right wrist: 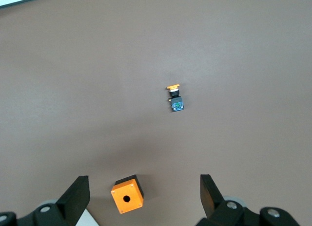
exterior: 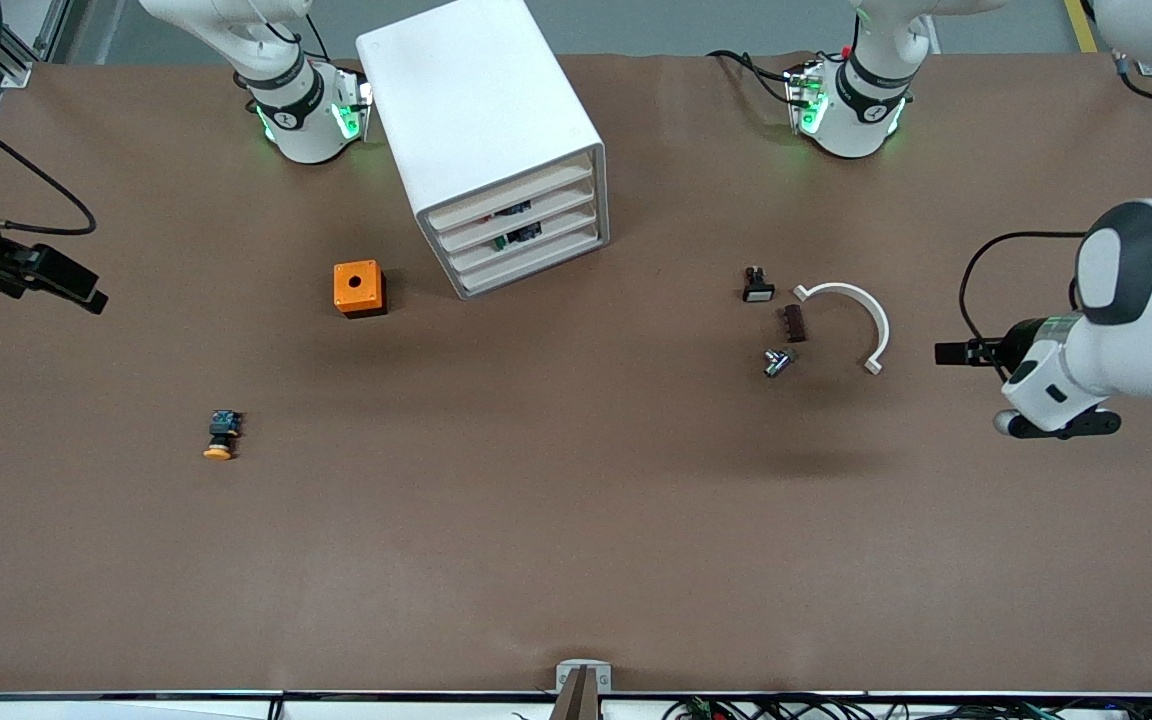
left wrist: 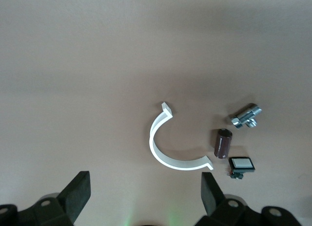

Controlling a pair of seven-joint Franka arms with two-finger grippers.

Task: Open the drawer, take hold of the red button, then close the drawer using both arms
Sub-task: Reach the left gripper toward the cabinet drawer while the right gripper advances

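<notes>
The white cabinet (exterior: 484, 120) stands near the robots' bases, and its three alike drawer fronts (exterior: 526, 238) are all pushed in. Dark parts show through the gaps between the fronts. The red-capped button is hidden. My left gripper (exterior: 954, 352) hangs open and empty over the table at the left arm's end. In the left wrist view (left wrist: 145, 182) it is above bare table beside a white arc. My right gripper (exterior: 76, 288) hangs open and empty over the right arm's end of the table. In the right wrist view (right wrist: 145, 184) the orange cube lies far below it.
An orange cube with a hole (exterior: 359, 288) (right wrist: 127, 194) sits beside the cabinet. A yellow-orange-capped button (exterior: 221, 435) (right wrist: 174, 97) lies nearer the front camera. A white arc (exterior: 856, 315) (left wrist: 170, 145), brown cylinder (exterior: 794, 323) (left wrist: 222, 143), metal fitting (exterior: 778, 362) (left wrist: 245, 116) and small switch (exterior: 758, 287) (left wrist: 241, 165) lie toward the left arm's end.
</notes>
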